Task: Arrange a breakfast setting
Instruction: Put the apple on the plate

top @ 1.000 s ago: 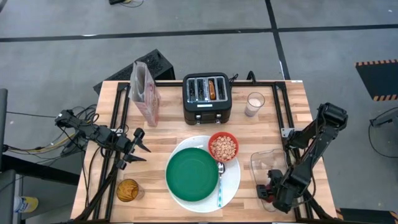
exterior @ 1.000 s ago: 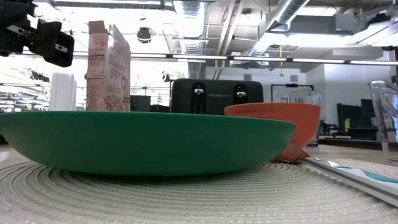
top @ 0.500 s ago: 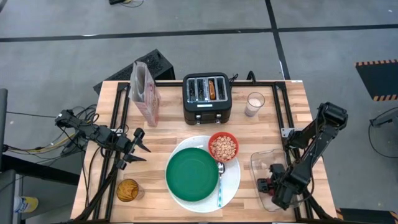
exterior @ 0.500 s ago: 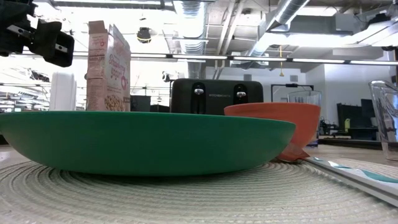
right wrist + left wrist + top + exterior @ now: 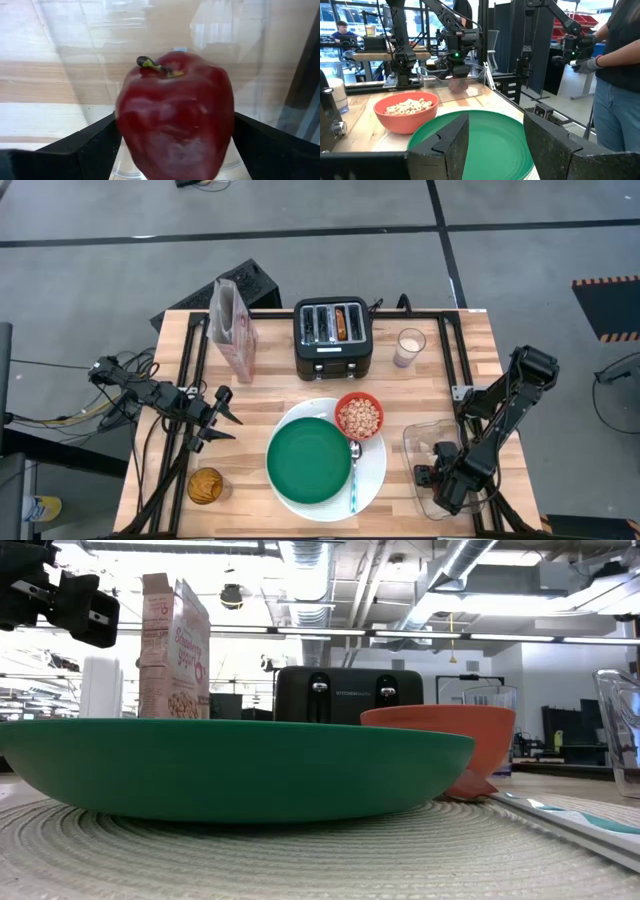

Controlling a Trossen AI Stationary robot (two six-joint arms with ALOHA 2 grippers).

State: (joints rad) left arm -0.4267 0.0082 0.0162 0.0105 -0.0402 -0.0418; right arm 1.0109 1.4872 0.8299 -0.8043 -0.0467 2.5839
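Beside the large white plate (image 5: pixel 372 472), inside the clear plastic tray (image 5: pixel 418 438), the right claw (image 5: pixel 437 480) has crept forward and now brackets the dark red apple (image 5: pixel 175 112) with fingers spread wide, not yet clenched, so a grasp looks imminent, while the left claw (image 5: pixel 228 418), partly parted and empty, waits off the plate's far side.

A robotics lab or workshop in an open industrial hall. The low view shows bare ceiling ducts (image 5: pixel 310 565) and pipes (image 5: pixel 455 570) under strip lights. The high view shows a grey concrete floor (image 5: pixel 100 270) crossed by dark tape lines, hazard striping (image 5: pixel 606 280) at right, and a wooden tabletop (image 5: pixel 270 360) on a black frame. The left wrist view shows further robot arms (image 5: pixel 455 30) on benches and a person (image 5: pixel 615 75) standing at right.
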